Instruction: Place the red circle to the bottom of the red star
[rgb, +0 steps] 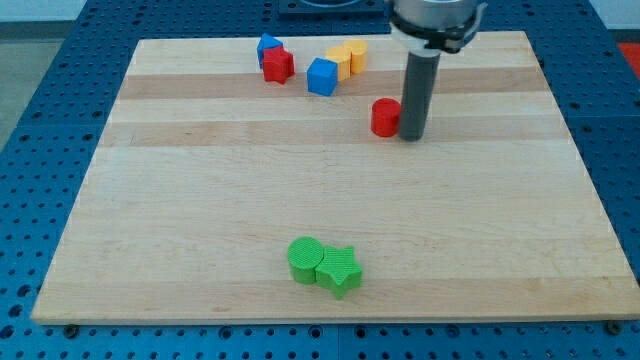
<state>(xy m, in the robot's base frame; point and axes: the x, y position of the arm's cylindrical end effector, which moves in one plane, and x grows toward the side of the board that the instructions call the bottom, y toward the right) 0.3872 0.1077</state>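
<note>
The red circle is a short red cylinder on the wooden board, right of centre near the view's top. My tip stands right against the red circle's right side, touching or nearly touching it. The red star lies at the view's top, left of centre, well to the left of and above the red circle. A blue block sits touching the red star's upper left.
A blue cube lies right of the red star. Two yellow blocks sit just above and right of the cube. A green circle and a green star touch each other near the view's bottom centre.
</note>
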